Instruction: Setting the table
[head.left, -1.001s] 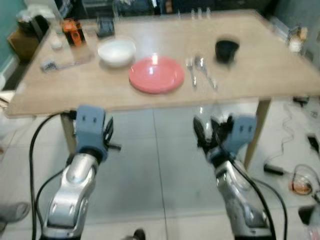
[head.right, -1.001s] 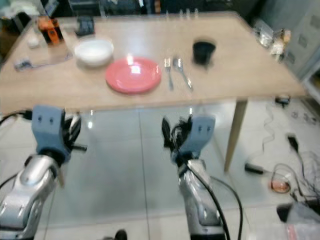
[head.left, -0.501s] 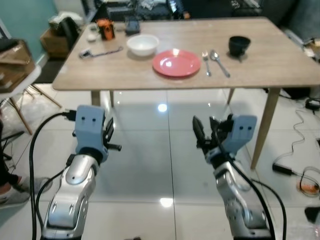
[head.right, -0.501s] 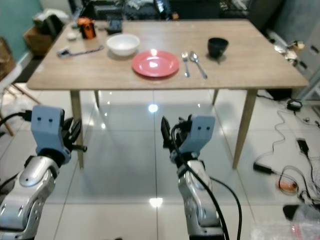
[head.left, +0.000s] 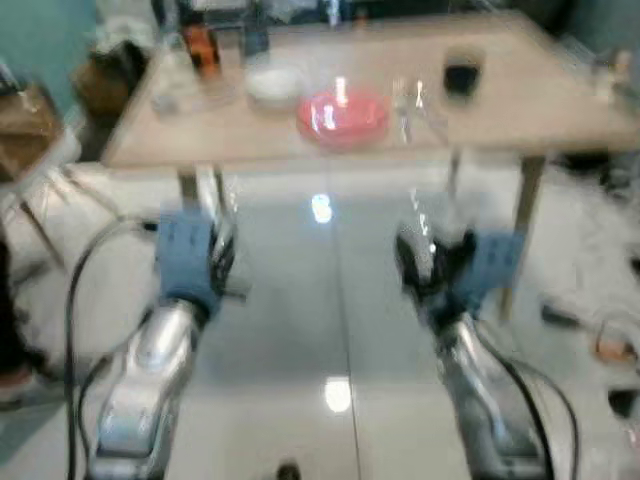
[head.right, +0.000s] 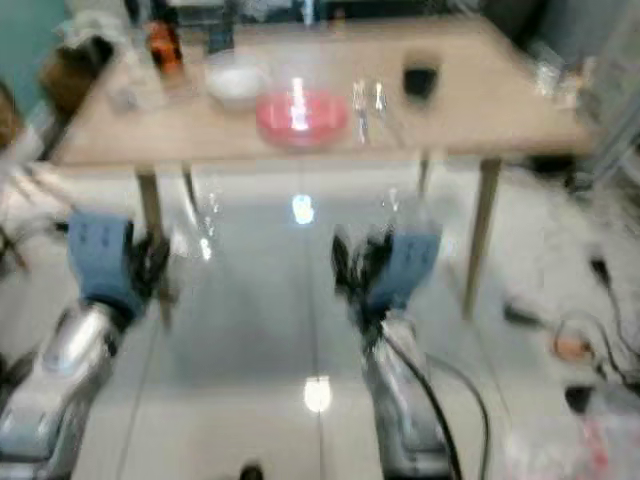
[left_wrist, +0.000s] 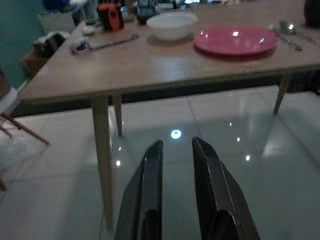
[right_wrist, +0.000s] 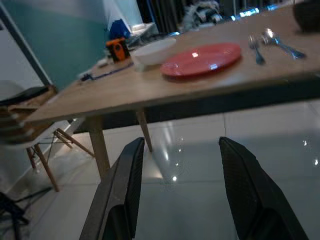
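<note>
Both tools are held empty over glossy tiled floor (head.left: 330, 300), short of the light wooden desk (left_wrist: 125, 65): left tool (left_wrist: 177, 150) narrowly parted, right tool (right_wrist: 182, 150) wide apart. The round pink plate (right_wrist: 201, 59), white bowl (right_wrist: 152, 50) at its 10 o'clock, and metal fork and spoon (right_wrist: 270, 42) at 3 o'clock sit near the front edge. A blurred head view risks misjudged reach, knocking cutlery off; desk legs and a chair (right_wrist: 30, 125) at 9 o'clock narrow the approach.

Red plate (right_wrist: 201, 58) flat on wooden table (right_wrist: 150, 87), white bowl (right_wrist: 152, 50) beside, fork (right_wrist: 256, 48) and spoon (right_wrist: 280, 42) opposite.

On the table (left_wrist: 150, 65) sit one red plate (left_wrist: 235, 41), one white bowl (left_wrist: 171, 25), one fork (right_wrist: 256, 46), one spoon (right_wrist: 280, 42) and one dark cup (head.right: 421, 78)
</note>
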